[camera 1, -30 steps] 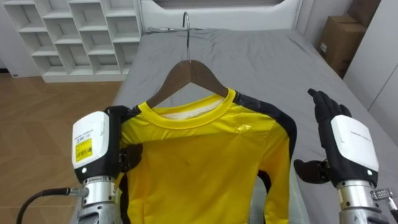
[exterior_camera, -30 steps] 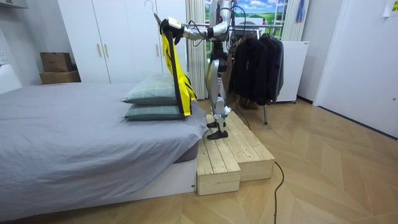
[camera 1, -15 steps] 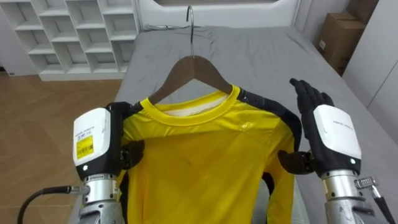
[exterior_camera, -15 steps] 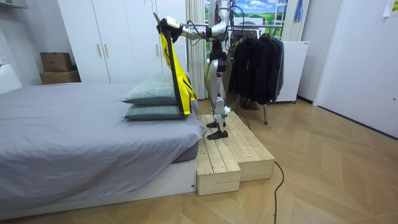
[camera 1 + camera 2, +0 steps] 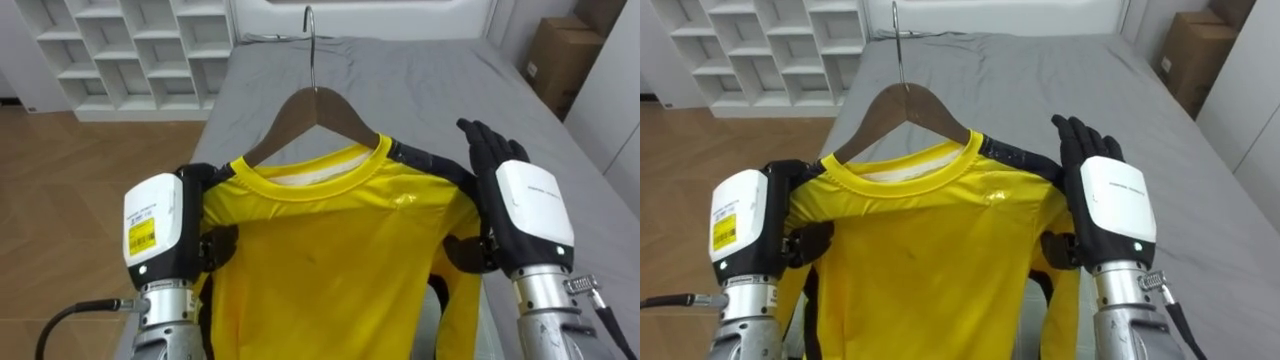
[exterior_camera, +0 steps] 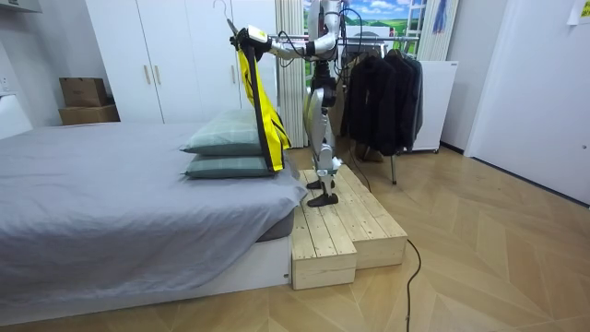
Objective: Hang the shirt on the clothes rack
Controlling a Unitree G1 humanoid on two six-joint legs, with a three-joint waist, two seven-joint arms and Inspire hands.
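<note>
A: Looking for the shirt (image 5: 320,250), where is it?
B: Up in front of the robot, over the near end of the grey bed (image 5: 400,70). It is yellow with dark shoulders and hangs on a wooden hanger (image 5: 315,105), whose metal hook points up.
A: Which hand has it?
B: The left hand (image 5: 160,230). Its dark fingers curl round the shirt's left shoulder and grip it there.
A: And the right hand (image 5: 525,210)?
B: Just beside the right shoulder, fingers (image 5: 485,145) straight and pointing to the far side, thumb turned towards the sleeve. Whether it touches the cloth, I cannot tell.
A: Where does the robot stand?
B: On a wooden platform (image 6: 336,231) at the end of the bed, by two pillows (image 6: 226,152). White shelves (image 5: 140,50) stand far left, a cardboard box (image 5: 560,50) far right.
</note>
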